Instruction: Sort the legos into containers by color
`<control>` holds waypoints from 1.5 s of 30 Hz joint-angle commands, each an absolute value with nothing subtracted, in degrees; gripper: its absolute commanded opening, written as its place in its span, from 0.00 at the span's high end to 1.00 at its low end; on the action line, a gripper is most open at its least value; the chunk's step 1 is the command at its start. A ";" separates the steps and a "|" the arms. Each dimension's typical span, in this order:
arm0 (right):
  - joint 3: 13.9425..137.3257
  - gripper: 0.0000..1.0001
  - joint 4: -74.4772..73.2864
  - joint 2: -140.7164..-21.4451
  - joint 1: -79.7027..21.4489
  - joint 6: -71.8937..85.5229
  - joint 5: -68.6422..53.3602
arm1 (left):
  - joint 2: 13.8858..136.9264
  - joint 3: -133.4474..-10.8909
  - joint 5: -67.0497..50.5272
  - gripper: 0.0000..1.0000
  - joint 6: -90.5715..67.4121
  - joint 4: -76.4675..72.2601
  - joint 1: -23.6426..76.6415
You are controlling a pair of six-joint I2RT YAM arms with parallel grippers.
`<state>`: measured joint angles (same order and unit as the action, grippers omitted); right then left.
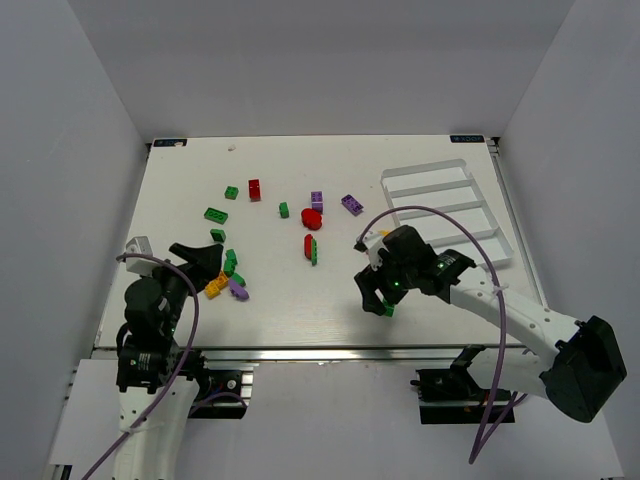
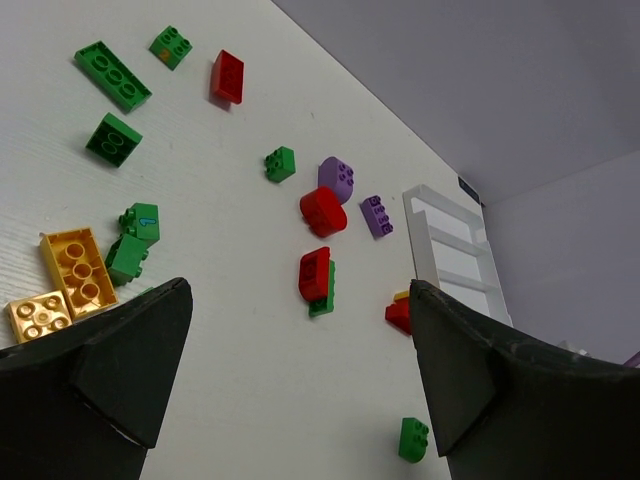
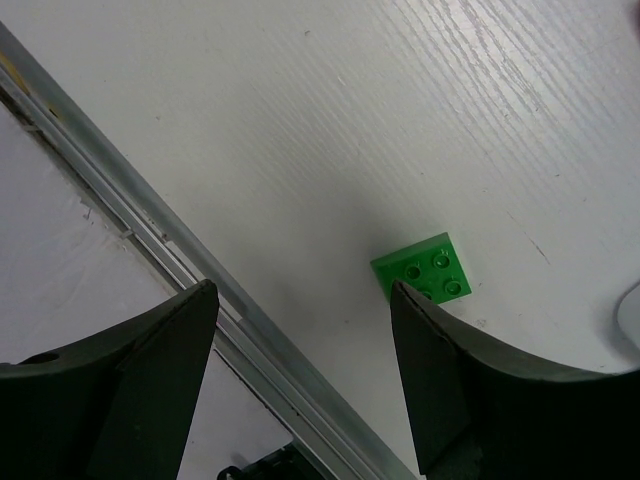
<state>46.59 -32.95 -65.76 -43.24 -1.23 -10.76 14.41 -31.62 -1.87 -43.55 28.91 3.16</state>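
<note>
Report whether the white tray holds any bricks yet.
Empty as far as visible: the top view shows all four compartments of the white tray bare, with the bricks on the table.

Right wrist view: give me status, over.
Left gripper open, empty. Right gripper open, low over the table. Green brick beside one finger, not gripped. Nothing blocks it.

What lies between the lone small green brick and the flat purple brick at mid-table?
Between the small green brick and the flat purple brick lie a taller purple brick and a red rounded piece, seen in the top external view.
</note>
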 commanded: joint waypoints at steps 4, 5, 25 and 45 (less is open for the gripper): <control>46.67 0.25 -30.59 -66.62 -44.30 4.83 -5.02 | 15.47 -30.59 -1.14 0.02 -44.30 27.16 3.16; 46.32 0.25 -30.59 -66.80 -44.38 5.36 -1.36 | 15.73 -30.59 -1.23 0.02 -44.12 27.25 3.16; 45.62 0.34 -33.13 -76.99 -39.64 24.34 5.45 | 15.29 -29.97 -0.79 0.02 -44.38 28.56 3.16; 42.71 0.40 -26.64 -84.28 -36.30 28.04 3.16 | 13.80 -31.55 -0.79 0.02 -44.82 29.88 3.16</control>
